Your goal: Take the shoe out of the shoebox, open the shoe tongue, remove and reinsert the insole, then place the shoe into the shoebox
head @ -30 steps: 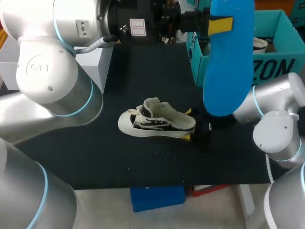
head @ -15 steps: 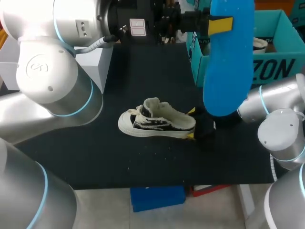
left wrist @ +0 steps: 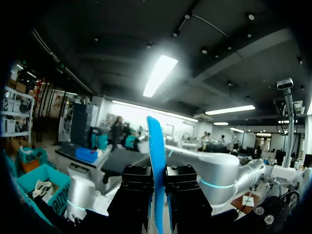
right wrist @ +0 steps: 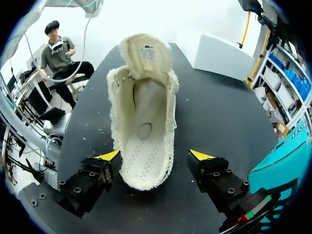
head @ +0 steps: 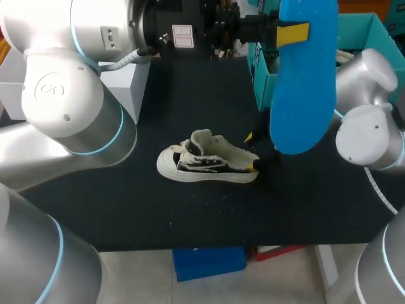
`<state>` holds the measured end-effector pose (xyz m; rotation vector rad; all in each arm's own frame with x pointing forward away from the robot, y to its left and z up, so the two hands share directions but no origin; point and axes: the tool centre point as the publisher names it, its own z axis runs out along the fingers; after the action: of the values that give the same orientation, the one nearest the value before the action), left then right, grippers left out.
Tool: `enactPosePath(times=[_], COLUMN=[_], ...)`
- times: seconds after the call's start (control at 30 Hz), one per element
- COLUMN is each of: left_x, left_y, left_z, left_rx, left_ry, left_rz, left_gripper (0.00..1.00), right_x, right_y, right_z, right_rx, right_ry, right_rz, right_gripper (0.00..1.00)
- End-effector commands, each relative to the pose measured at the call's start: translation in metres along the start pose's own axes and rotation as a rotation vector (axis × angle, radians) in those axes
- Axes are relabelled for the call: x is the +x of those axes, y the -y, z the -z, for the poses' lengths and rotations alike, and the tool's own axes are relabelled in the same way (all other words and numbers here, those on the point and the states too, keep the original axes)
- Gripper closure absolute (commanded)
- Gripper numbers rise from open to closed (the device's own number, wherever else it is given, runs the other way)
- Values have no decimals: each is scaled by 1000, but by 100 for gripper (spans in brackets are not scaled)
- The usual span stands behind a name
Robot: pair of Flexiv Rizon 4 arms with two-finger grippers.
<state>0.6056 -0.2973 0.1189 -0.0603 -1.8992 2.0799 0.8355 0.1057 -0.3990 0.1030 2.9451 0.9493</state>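
A white and black low shoe [head: 205, 163] lies on the black table [head: 190, 215], toe to the left and tongue pulled up. In the right wrist view the shoe [right wrist: 144, 112] shows its bare inside. My right gripper [head: 252, 152] is open and straddles the heel; in its own view the left yellow tip is right against the heel and the right tip has a gap. High over the table my left gripper [head: 292, 33] is shut on the blue insole [head: 304, 76], which hangs down. The insole [left wrist: 157, 161] stands edge-on between the left gripper [left wrist: 157, 195] fingers. The teal shoebox [head: 364, 88] stands at the back right.
A second white shoe [head: 345, 58] lies inside the shoebox. A white box [head: 123, 79] stands at the back left of the table. The shoebox wall [right wrist: 282, 165] is close beside my right gripper.
My right arm has swung up and toward the back, and its gripper has shifted slightly along the shoe's heel. The left arm and the insole have not moved.
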Motion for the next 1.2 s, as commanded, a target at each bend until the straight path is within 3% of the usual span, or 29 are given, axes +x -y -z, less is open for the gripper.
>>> enactPosePath(times=[0.03,0.13,0.33,0.37,0.4,1.03,1.13,1.2], left_x=[0,0,0,0,0,0,0,0], left_y=[-1,-1,-1,-1,-1,-1,-1,-1], left_z=[-2,-2,-2,-2,-2,-2,-2,-2], left_rx=[1,1,1,1,1,1,1,1], left_ry=[3,3,3,3,3,3,3,3], left_rz=[-1,-1,-1,-1,-1,-1,-1,-1], left_gripper=[100,100,100,100,100,100,100,100], right_x=[-6,-8,-9,-9,-9,-13,-12,-13], right_y=[-17,-26,-40,-43,-45,-65,-65,-62], right_z=[-3,-3,-10,-12,-13,-40,-45,-49], right_rx=[452,555,681,702,714,773,767,747], right_ry=[-1,-1,-24,-26,-30,-72,-80,-85], right_rz=[26,53,95,101,106,127,124,111], right_gripper=[19,28,41,51,52,51,53,60])
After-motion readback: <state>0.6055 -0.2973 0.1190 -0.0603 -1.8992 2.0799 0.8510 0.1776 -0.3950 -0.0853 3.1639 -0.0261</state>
